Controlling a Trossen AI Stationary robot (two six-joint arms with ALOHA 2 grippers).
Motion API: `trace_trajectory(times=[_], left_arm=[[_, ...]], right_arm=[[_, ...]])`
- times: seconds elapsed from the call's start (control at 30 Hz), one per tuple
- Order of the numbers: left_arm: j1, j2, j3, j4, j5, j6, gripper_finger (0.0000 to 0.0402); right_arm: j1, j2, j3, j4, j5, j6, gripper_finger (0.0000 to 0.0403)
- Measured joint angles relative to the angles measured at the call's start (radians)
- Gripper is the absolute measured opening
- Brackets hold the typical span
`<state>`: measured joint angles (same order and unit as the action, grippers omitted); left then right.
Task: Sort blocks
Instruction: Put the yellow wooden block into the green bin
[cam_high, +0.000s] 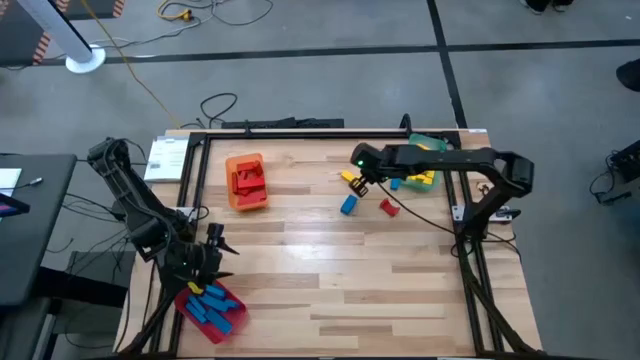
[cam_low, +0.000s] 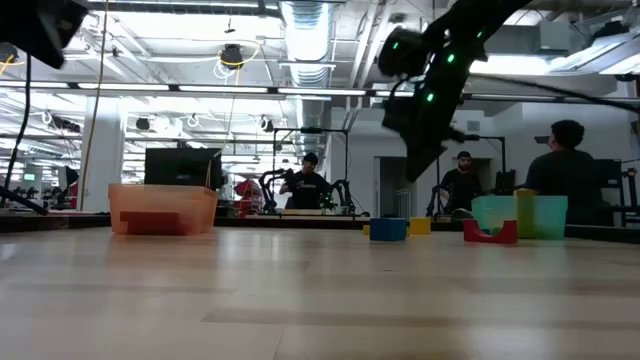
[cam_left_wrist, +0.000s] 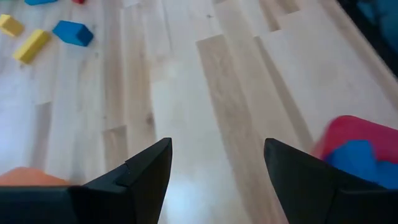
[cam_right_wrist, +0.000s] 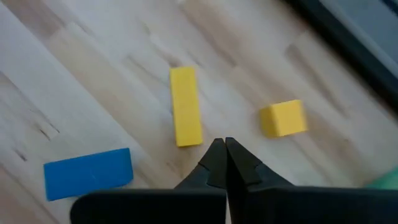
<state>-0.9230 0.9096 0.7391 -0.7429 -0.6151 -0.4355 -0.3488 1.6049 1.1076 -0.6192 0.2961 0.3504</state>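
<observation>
Loose blocks lie flat on the wooden table at its far right: a yellow bar (cam_right_wrist: 185, 115), a yellow cube (cam_right_wrist: 284, 118), a blue bar (cam_right_wrist: 89, 173) and a red block (cam_high: 388, 207). My right gripper (cam_right_wrist: 222, 144) hangs above them, raised off the table in the low view (cam_low: 412, 170). It is shut, with nothing between its fingers. My left gripper (cam_left_wrist: 217, 146) is open and empty at the near left (cam_high: 216, 240), beside the red tray (cam_high: 210, 308) that holds blue blocks.
An orange tray (cam_high: 247, 182) with red blocks stands at the far left of the table. A green tray (cam_high: 430, 150) with yellow blocks stands at the far right. People show in the room beyond the table. Bare wood lies across the middle and near right.
</observation>
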Motion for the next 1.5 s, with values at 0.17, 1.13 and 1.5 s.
trace_trajectory(times=[0.17, 1.13, 1.5], left_arm=[[0.056, 0.0, 0.0, 0.0, 0.0, 0.052, 0.0251], [0.082, 0.0, 0.0, 0.038, 0.003, 0.05, 0.0251], [0.092, 0.0, 0.0, 0.061, 0.003, 0.079, 0.0251]], right_arm=[[0.001, -0.063, 0.0, 0.011, -0.045, -0.03, 0.0028], [-0.044, 0.289, 0.004, 0.192, -0.138, -0.04, 0.0077], [-0.031, 0.19, -0.005, 0.117, -0.123, -0.026, 0.0077]])
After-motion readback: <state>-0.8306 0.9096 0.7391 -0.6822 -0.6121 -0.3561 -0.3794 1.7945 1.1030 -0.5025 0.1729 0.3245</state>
